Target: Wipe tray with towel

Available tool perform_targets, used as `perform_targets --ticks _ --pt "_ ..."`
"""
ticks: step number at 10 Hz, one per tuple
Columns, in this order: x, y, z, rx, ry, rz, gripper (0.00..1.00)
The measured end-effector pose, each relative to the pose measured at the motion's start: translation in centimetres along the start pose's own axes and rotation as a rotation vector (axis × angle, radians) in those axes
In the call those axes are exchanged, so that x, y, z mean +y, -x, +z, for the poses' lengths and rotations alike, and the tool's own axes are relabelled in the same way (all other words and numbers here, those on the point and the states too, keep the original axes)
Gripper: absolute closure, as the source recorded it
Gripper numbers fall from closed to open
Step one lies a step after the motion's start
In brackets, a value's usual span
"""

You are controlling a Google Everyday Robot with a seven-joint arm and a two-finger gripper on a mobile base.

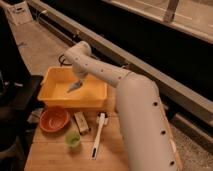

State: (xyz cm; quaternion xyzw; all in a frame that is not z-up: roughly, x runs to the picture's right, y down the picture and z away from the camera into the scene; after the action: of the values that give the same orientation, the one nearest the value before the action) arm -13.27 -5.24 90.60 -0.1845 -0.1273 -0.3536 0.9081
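Wiping appears to be the step in hand. The white arm reaches down into the yellow rectangular plastic tray [65, 102], and the hand [79, 81] hangs over the middle of the tray floor, clamped on a small grey towel [73, 88]. The towel droops below and slightly left of the hand. Its lower tip is at or very near the floor, but contact cannot be confirmed. The next move, by judgement, calls for pressing the cloth flat and sweeping it toward the corners, clear of the walls. The tray rests on the wooden surface [50, 156], behind a round orange bowl [53, 119].
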Motion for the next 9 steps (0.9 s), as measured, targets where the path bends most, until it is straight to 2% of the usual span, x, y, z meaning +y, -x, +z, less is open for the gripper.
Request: perform_targets --ticks 3,5,8,9 --pt "1.1 -0.5 2.4 -0.01 0.012 0.043 1.0" --pt "3.1 -0.6 4.5 -0.048 0.031 0.095 1.0" --pt "4.8 0.1 5.4 -0.108 0.039 0.15 1.0" --pt "4.9 0.0 5.4 -0.11 0.038 0.153 1.0"
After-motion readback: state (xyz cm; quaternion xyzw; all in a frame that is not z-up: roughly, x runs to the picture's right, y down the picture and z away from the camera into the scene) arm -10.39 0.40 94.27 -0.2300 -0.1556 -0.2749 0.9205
